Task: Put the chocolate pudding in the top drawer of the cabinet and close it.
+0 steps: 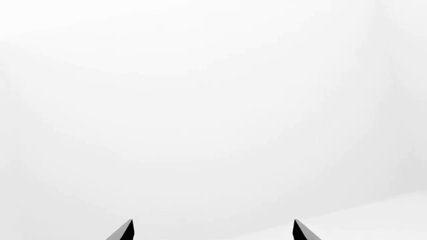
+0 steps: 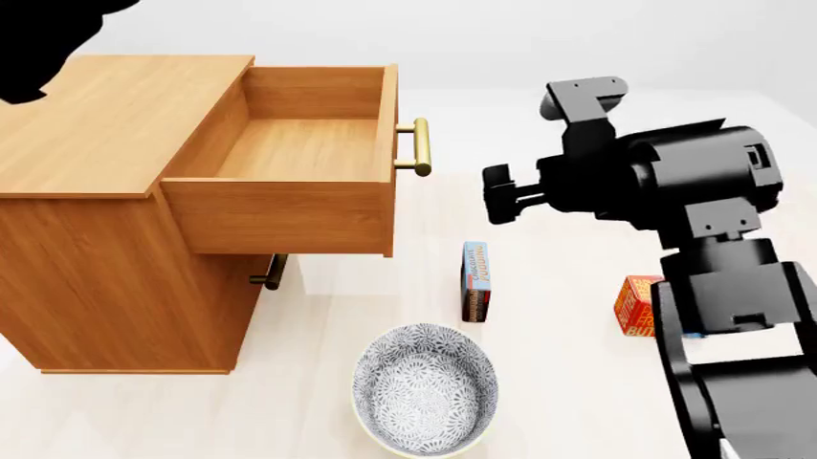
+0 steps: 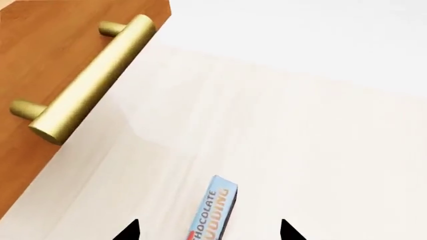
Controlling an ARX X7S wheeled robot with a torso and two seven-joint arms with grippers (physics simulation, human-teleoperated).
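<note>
Right fingers [image 3: 208,231]: spread wide, holding nothing; in the right wrist view only the two dark tips show. In the head view the black arm hangs above the table, out beyond the open drawer's front, its fingers [image 2: 500,194] pointing toward the drawer.
Chocolate pudding [image 2: 476,280]: standing on its thin edge on the table, upright. In the right wrist view its light blue edge [image 3: 212,209] lies in the gap between the two right fingertips, touching neither, with the word CHOCOLATE readable along it.
Top drawer [image 2: 306,153]: pulled well out of the cabinet, wooden inside bare. Its front face and brass bar handle [image 3: 90,87] lie ahead of the right fingers and off to one side, apart from them; the same handle [image 2: 419,146] shows at the drawer's end in the head view.
Cabinet [image 2: 102,191]: light-brown wood, standing on the table, far side of the drawer from the right fingers; a lower handle [image 2: 268,273] peeks out under the open drawer.
Left fingers [image 1: 212,231]: spread, empty, two dark tips against plain white; nothing else is visible between or beyond them.
Patterned bowl [image 2: 424,389]: on the table, near the pudding, apart from it.
Butter box [image 2: 634,306]: orange-red, on the table beside the right arm, partly hidden by it.
Table [image 2: 562,316]: pale, carries everything.
</note>
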